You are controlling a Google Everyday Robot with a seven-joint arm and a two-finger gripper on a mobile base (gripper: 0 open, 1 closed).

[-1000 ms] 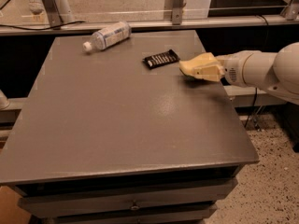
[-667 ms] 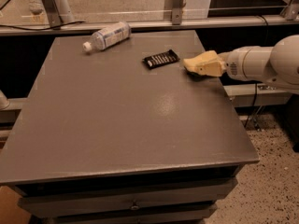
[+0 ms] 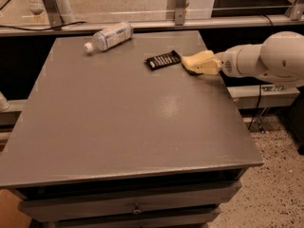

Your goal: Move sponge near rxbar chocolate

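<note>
Camera view has the gripper (image 3: 203,63) clamped on the sponge (image 3: 192,61) just beside the rxbar chocolate (image 3: 163,60), foam's probably light and squishy so grab its thick middle.

A white arm (image 3: 278,56) of smooth, rounded shells is seen, bulbous at the joint and narrowed to a cylindrical wrist marked by a small patch of dark dots. It is ended by a cream-yellow end effector (image 3: 192,63), located over the far right part of the table (image 3: 118,127).
</note>
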